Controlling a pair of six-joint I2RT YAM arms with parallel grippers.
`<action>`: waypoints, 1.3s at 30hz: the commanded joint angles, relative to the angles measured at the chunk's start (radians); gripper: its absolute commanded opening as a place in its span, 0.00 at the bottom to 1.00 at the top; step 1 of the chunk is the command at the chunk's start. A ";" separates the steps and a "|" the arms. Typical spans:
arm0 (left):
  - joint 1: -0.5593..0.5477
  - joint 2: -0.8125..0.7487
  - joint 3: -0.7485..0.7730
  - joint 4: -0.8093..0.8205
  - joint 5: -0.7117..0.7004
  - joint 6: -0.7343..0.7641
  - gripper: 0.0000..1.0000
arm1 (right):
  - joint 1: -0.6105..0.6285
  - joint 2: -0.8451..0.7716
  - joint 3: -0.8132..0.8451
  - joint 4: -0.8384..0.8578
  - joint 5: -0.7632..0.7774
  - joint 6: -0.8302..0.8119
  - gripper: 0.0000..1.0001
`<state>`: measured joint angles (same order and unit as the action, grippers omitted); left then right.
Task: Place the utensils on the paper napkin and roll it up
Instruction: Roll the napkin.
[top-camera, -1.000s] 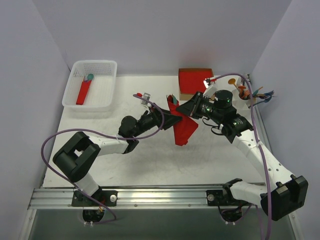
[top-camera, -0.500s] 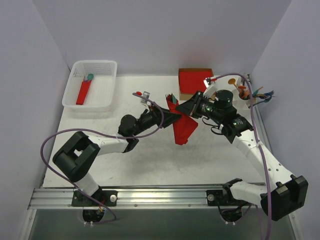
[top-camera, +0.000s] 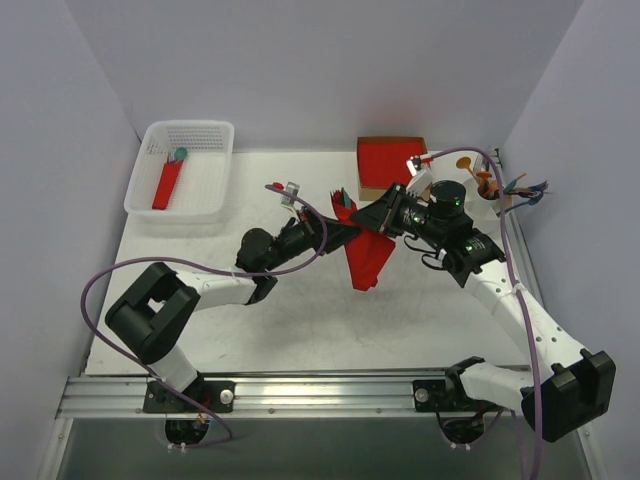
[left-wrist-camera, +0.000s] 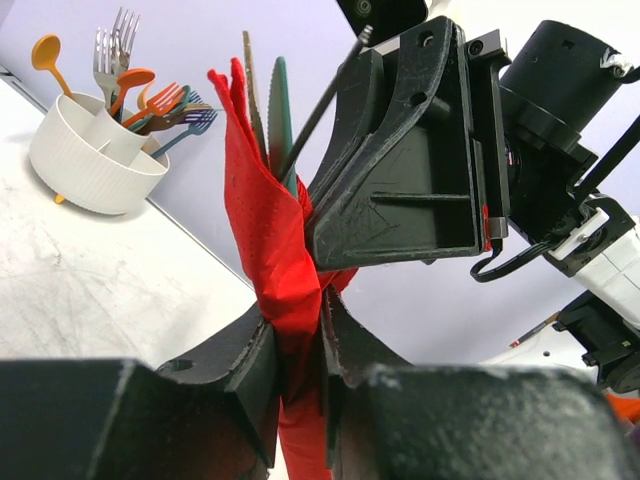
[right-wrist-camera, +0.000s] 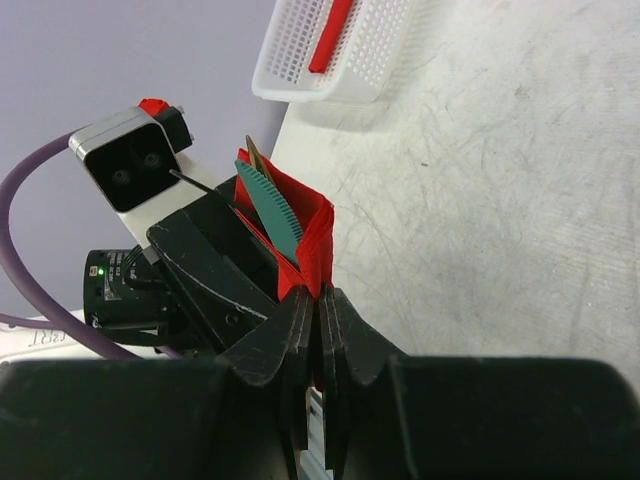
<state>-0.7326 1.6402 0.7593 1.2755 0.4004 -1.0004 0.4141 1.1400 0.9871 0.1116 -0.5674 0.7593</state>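
Observation:
The paper napkin (top-camera: 367, 256) is a bright red folded bundle, held up above the table's middle between both grippers. Utensils (left-wrist-camera: 272, 108) stick out of its top: a teal serrated knife (right-wrist-camera: 270, 203) and a darker piece beside it. My left gripper (left-wrist-camera: 300, 312) comes in from the left and its jaws press on the napkin's lower part. In the top view the left gripper (top-camera: 345, 236) and the right gripper (top-camera: 384, 222) face each other across the bundle. My right gripper (right-wrist-camera: 320, 300) is shut on the napkin's red edge.
A white mesh basket (top-camera: 205, 175) at the back left holds a red roll with a teal spoon head (top-camera: 168, 182). A red stack in brown cardboard (top-camera: 390, 160) lies at the back. A white cup (left-wrist-camera: 92, 165) of colourful cutlery stands at the back right.
The left gripper's jaws have stayed on the red napkin. Both arms and the bundle have stayed almost in place.

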 joint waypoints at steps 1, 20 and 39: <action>-0.005 -0.013 0.049 0.162 0.044 -0.012 0.22 | 0.006 -0.020 -0.011 0.045 -0.019 0.002 0.00; 0.007 -0.046 0.031 0.015 0.051 -0.043 0.11 | -0.032 -0.039 -0.015 -0.006 0.017 -0.089 0.50; 0.042 -0.135 0.021 -0.189 0.055 -0.078 0.11 | -0.051 -0.135 -0.082 -0.090 0.031 -0.199 0.17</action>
<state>-0.6964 1.5391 0.7616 1.0603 0.4355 -1.0531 0.3725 1.0176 0.9058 0.0086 -0.5354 0.5762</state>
